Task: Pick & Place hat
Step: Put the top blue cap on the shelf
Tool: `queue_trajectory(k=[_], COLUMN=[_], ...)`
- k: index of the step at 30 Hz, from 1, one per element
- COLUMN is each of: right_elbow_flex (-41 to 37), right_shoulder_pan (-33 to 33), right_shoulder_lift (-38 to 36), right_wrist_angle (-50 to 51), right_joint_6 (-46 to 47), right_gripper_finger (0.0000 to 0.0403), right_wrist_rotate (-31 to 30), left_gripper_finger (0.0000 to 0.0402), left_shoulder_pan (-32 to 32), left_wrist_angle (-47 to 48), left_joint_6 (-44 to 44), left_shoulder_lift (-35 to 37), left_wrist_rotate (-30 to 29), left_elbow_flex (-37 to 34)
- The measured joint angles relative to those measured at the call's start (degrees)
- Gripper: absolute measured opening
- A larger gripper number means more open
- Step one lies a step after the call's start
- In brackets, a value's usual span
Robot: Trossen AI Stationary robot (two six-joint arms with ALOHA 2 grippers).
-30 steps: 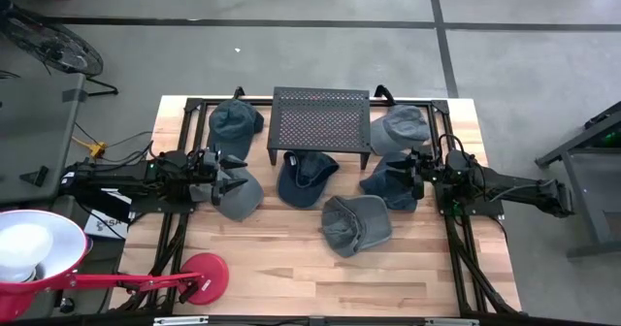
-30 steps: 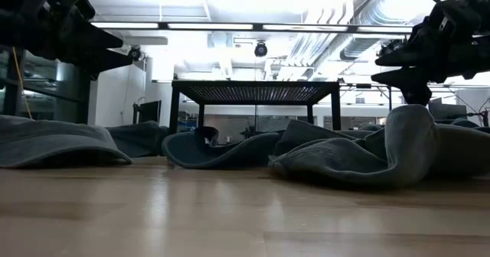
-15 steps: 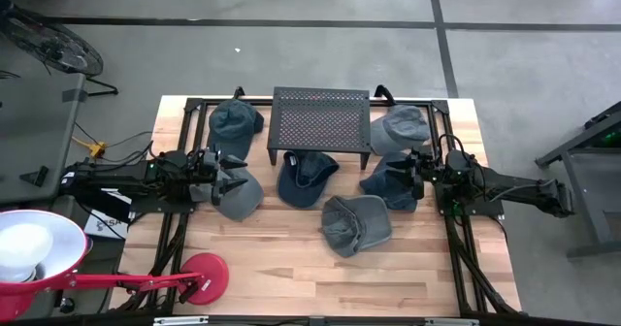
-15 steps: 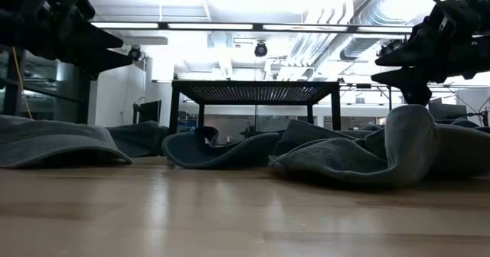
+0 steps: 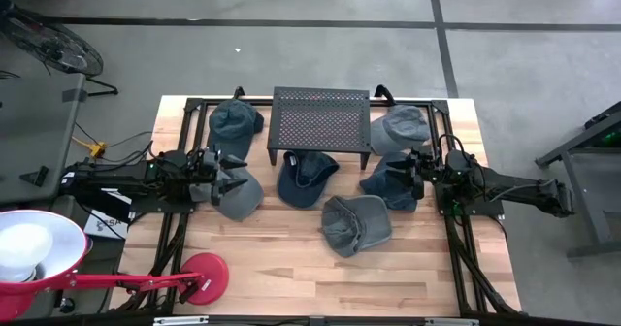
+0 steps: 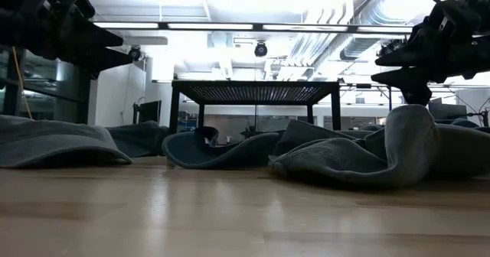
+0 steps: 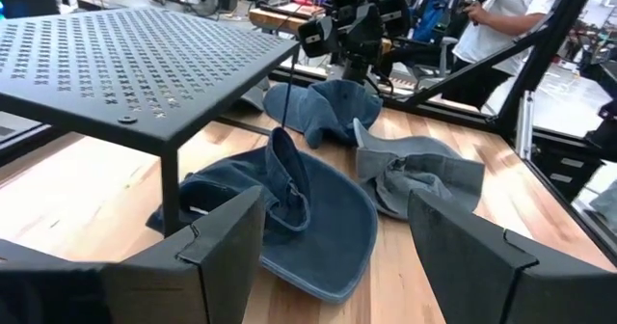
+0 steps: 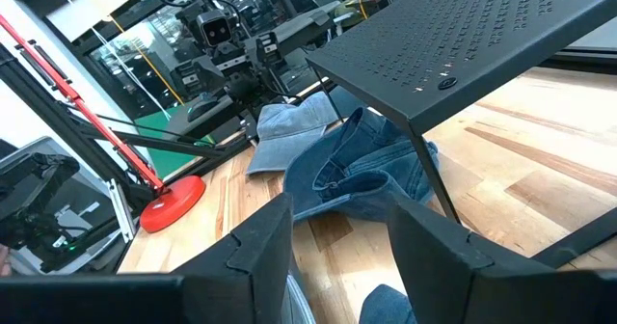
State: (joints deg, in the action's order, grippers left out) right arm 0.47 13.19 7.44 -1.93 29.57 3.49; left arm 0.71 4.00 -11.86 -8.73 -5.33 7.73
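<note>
Six hats lay scattered on the wooden tabletop (image 5: 291, 258), none of them held. A dark blue hat (image 5: 303, 179) sat at the middle, half tucked under the front edge of a black perforated rack (image 5: 320, 117) that stood toward the far side. Just in front of it and a little to the right lay a grey hat (image 5: 356, 224), crumpled with its brim turned up. A blue hat (image 5: 393, 182) lay to the right, and a paler grey hat (image 5: 398, 127) sat beside the rack's right end. On the other side, one grey-blue hat (image 5: 235, 120) rested by the rack's left end and another hat (image 5: 241, 192) lay nearer the front.

The left claw (image 5: 227, 176) hung over that nearer left-hand hat, raised off the tabletop, its fingers spread wide with nothing between them. The right claw (image 5: 411, 170) hung above the blue hat on the right, likewise lifted and open, holding nothing. The two claws faced each other across the rack.

A red-based lamp stand (image 5: 202, 276) stood at the front left corner of the tabletop. Beyond the right arm, a person in a white shirt (image 7: 501, 25) stood in the room.
</note>
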Motion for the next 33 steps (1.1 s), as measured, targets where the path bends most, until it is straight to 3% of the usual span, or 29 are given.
queue_trajectory(k=[15, 21, 28, 33], right_elbow_flex=[0.0, 0.0, 0.0, 0.0], right_shoulder_pan=[0.0, 0.0, 0.0, 0.0], right_shoulder_lift=[0.0, 0.0, 0.0, 0.0], right_wrist_angle=[0.0, 0.0, 0.0, 0.0], right_joint_6=[0.0, 0.0, 0.0, 0.0], right_gripper_finger=[0.0161, 0.0162, 0.0162, 0.0161], right_wrist_rotate=[0.0, 0.0, 0.0, 0.0], left_gripper_finger=[0.0250, 0.0250, 0.0250, 0.0250], left_shoulder_pan=[0.0, 0.0, 0.0, 0.0], left_wrist_angle=[0.3, -1.2, -3.1, -3.2], left_joint_6=[-2.9, -11.1, -26.9, -28.7], left_shoulder_lift=[-0.5, -0.5, -0.5, -0.5], left_wrist_rotate=[12.6, 12.0, 10.8, 6.5], left_elbow_flex=[0.0, 0.0, 0.0, 0.0])
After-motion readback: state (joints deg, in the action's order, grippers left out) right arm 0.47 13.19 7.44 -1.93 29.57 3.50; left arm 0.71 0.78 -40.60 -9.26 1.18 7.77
